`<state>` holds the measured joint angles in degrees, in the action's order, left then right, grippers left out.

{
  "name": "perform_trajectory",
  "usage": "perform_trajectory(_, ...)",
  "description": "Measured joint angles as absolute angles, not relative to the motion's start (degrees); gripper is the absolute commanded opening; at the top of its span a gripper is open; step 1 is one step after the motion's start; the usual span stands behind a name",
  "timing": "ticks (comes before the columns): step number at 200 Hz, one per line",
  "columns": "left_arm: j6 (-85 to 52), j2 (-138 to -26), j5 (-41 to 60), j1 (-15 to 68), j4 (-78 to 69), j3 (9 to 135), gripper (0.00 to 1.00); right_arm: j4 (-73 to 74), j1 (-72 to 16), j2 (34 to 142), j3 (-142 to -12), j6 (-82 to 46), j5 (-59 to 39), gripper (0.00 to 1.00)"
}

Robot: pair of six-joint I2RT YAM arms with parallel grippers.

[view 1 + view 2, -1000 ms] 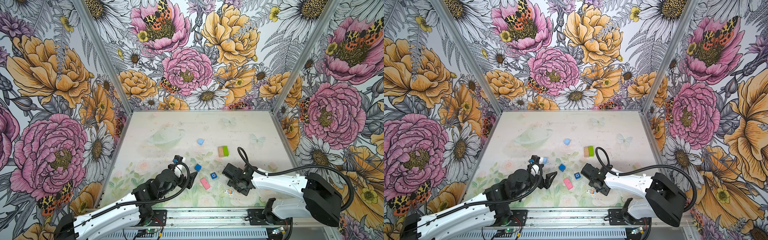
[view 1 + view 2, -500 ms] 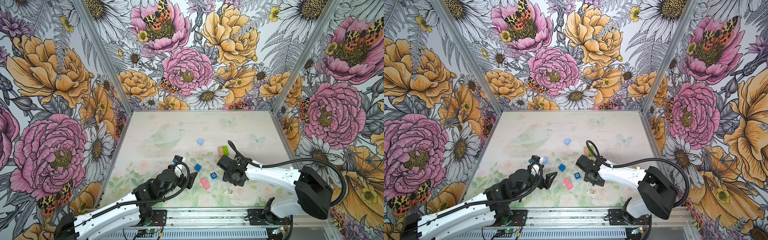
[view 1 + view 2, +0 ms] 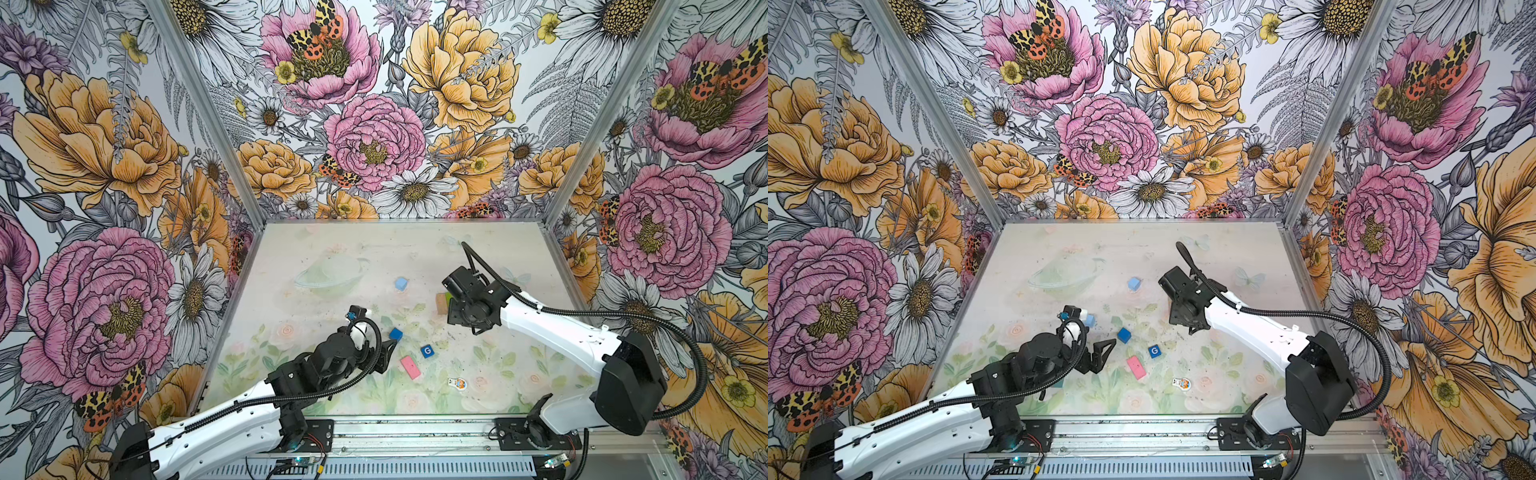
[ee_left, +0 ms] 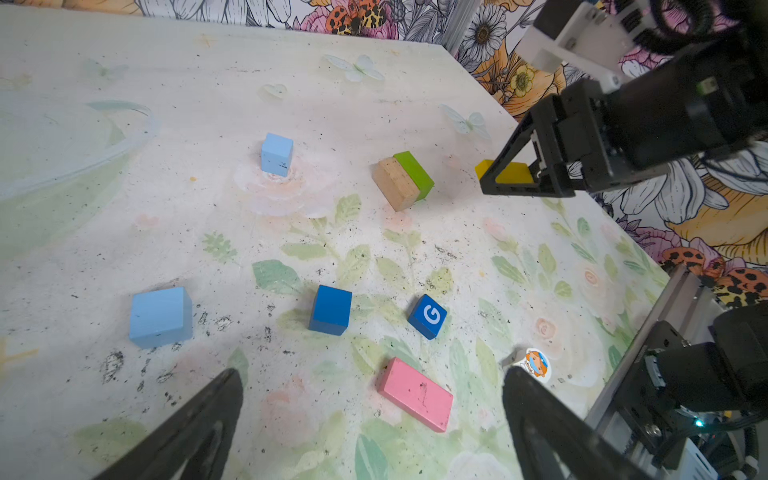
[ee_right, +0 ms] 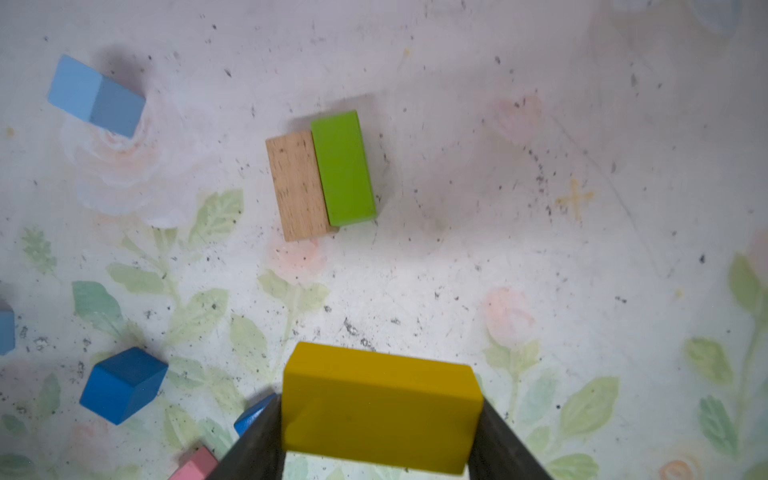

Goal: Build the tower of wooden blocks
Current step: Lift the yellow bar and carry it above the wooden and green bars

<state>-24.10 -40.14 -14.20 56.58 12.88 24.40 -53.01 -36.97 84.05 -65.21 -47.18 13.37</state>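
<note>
Right pincer (image 5: 378, 436) pinching yellow oblong wood block (image 5: 380, 395) above counter (image 5: 540, 249); green oblong block (image 5: 343, 166) touching plain-wood oblong block (image 5: 297, 187) nearby; left pincer (image 4: 370, 374) spread wide

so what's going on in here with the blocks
The right gripper is clamped on a yellow block, near the plain-wood block and green block lying side by side. The left gripper is open and empty near the pink block, dark blue cube and G cube. Nothing is stacked yet.
</note>
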Motion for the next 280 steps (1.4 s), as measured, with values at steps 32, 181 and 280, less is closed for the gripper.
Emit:
perform_trajectory(32, -24.6, -40.29, -15.44, 56.49, 13.17, 25.8, 0.99, -52.86, -33.58, 89.76, -71.35, -40.71, 13.5, 0.47)
perform_trajectory(181, -25.58, -44.91, -18.52, 55.18, 13.93, 29.23, 0.99, -48.75, -30.26, 107.42, -80.77, -27.88, 6.42, 0.46)
perform_trajectory(280, -25.56, -46.87, -18.52, 52.95, 13.87, 29.39, 0.99, -48.1, -28.18, 111.72, -82.83, -25.52, 4.4, 0.46)
